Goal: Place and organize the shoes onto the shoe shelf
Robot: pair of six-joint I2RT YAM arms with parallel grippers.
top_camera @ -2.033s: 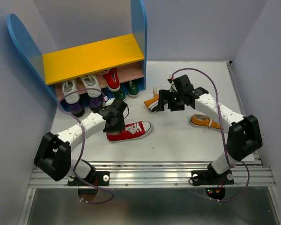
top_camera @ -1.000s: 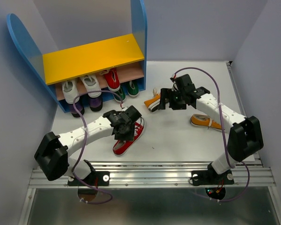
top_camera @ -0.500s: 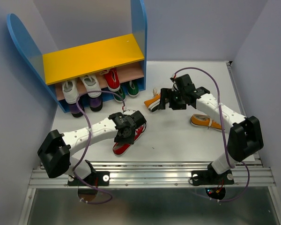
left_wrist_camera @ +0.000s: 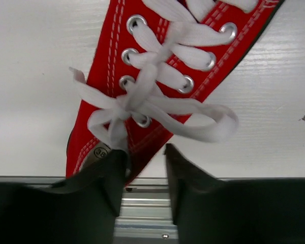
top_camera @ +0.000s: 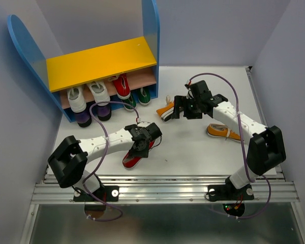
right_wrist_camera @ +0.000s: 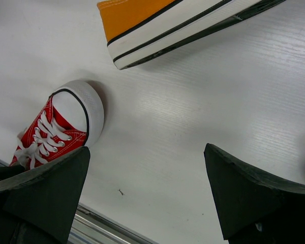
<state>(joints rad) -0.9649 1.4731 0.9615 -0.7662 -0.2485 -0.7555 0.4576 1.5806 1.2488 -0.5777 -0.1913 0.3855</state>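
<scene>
Left gripper is pinching the red shoe at its collar, I think, near the surface's front edge. Right gripper is hovering spread wide beside an orange shoe. Next up, I'm guessing: shifting red a little right and away on the table, then letting go.

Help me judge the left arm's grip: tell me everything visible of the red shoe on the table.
The red shoe is a low-top, canvas-looking sneaker with white stitching, metal eyelets, bow-tied white laces, and a white toe cap and sole. It sits sole-down on the table near the front edge, toe pointing away. The left hand pinches its collar wall.
</scene>
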